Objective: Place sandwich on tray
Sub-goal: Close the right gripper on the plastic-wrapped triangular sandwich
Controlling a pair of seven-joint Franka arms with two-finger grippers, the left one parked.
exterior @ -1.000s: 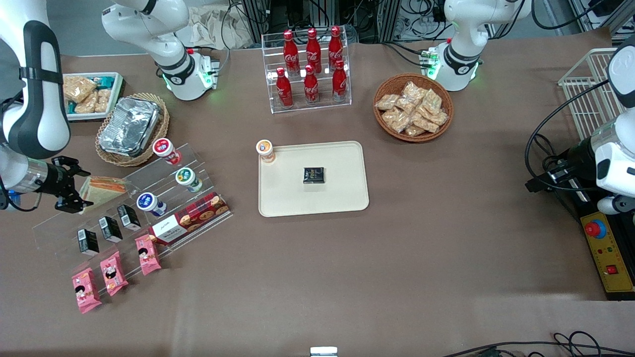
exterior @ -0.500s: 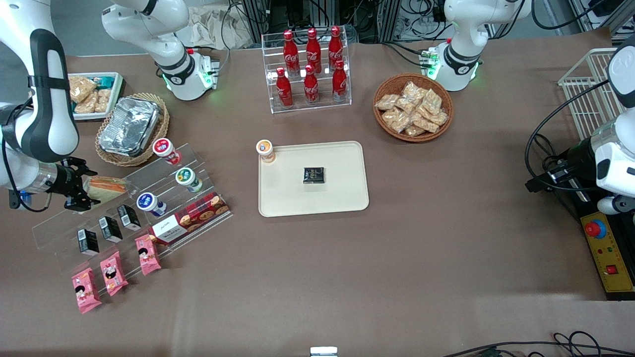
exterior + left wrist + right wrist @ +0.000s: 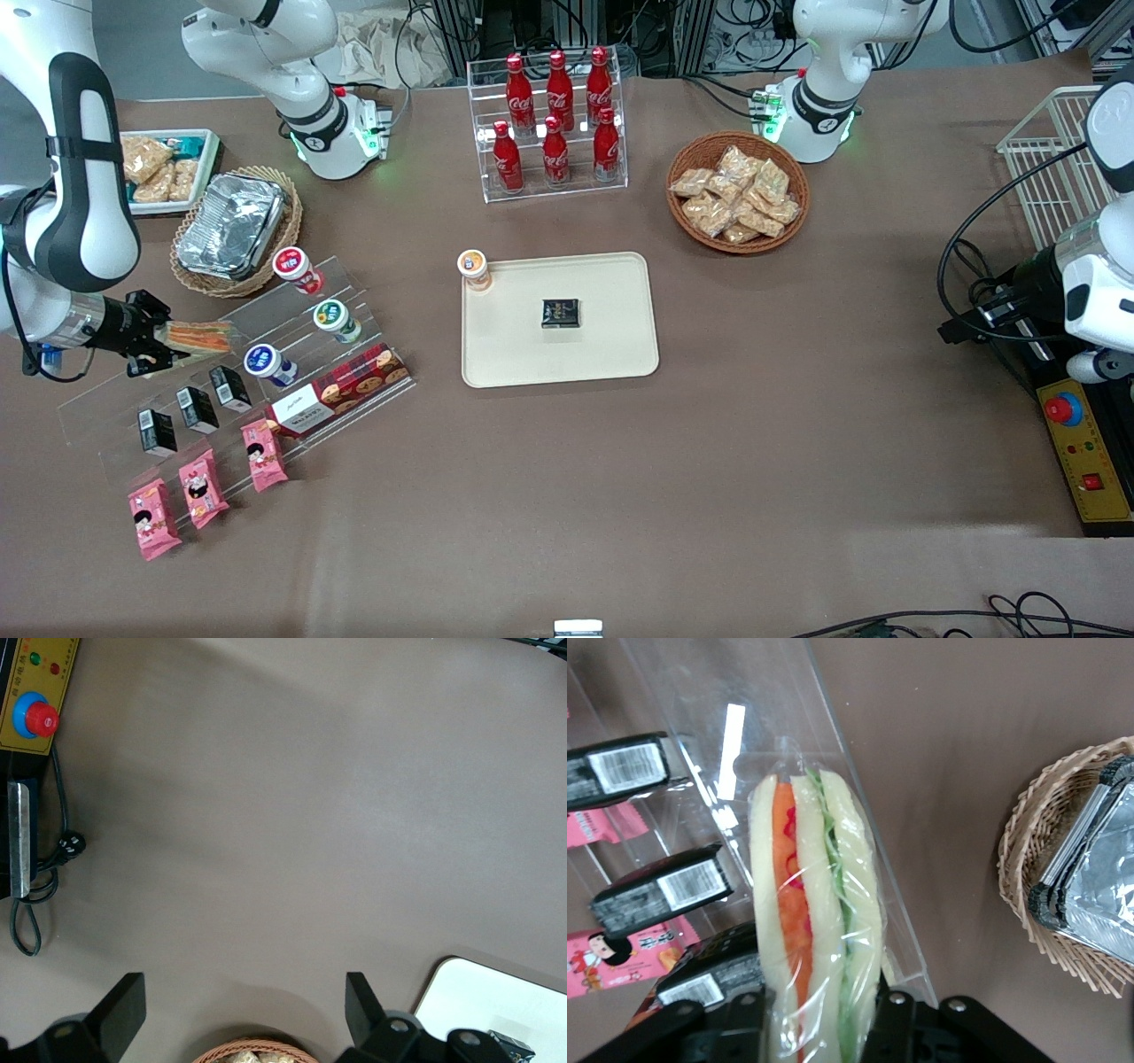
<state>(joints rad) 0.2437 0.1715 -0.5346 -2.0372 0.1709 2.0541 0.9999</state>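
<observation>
The sandwich [image 3: 202, 335], a wrapped wedge with orange and green filling, lies at the upper step of a clear stepped stand [image 3: 354, 306] toward the working arm's end of the table. My right gripper [image 3: 151, 344] is at its end, with one finger on each bread face. In the right wrist view the fingers [image 3: 897, 1019] press the wrapped sandwich [image 3: 815, 904] from both sides, the gripper [image 3: 819, 1014] shut on it. The cream tray [image 3: 611, 354] lies mid-table, well away from the gripper; a corner of it shows in the left wrist view [image 3: 469, 992].
A black packet [image 3: 561, 313] lies on the tray, and an orange-lidded cup [image 3: 475, 268] stands at its corner. The stand holds cups, black cartons [image 3: 660, 890], a biscuit box and pink packets. A wicker basket with a foil container [image 3: 232, 226] sits beside the sandwich. A cola rack [image 3: 554, 124] stands farther back.
The gripper has moved in along the sandwich, and its wide-open fingers have closed onto the sandwich's two faces. The sandwich has shifted slightly.
</observation>
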